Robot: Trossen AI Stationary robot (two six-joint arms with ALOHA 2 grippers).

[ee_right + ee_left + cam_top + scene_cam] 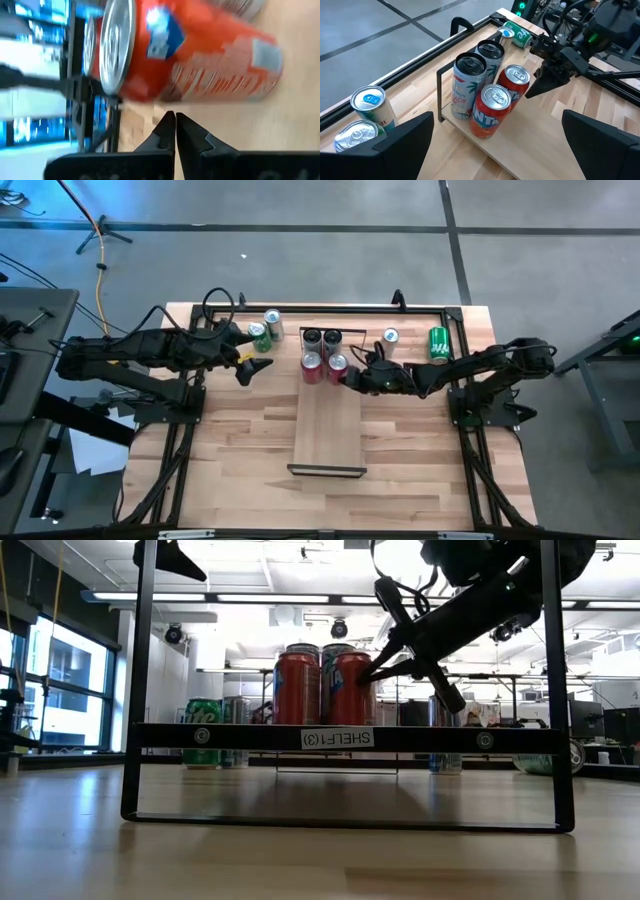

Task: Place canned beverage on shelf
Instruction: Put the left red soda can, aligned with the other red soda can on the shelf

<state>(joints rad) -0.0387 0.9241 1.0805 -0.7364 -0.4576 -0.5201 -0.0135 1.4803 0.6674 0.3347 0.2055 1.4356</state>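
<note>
Right gripper [349,376] has its two fingers pressed together with nothing between them, their tips just beside the nearer orange can [337,367] on the shelf [328,430], at about 3 o'clock from that can in the overhead view. Its wrist camera shows the closed fingertips [175,131] pointing at the side of that can [195,60]; whether they touch it cannot be told. From table height the same can [351,688] stands upright on the board beside a second orange can [297,687], with the dark fingers reaching its side.

Four cans stand clustered at the shelf's 12 o'clock end: the two orange ones in front, and two pale tall cans [468,86] behind them, all upright.

Left gripper [254,367] hangs with its fingers spread wide and empty, at about 9 o'clock from the cluster and clear of the shelf. Near it on the tabletop [240,450] stand a green can [259,334] and a silver-topped can [273,321]. At about 2 o'clock from the shelf, a small can [390,337] stands and another green can [438,342] lies on its side.
</note>
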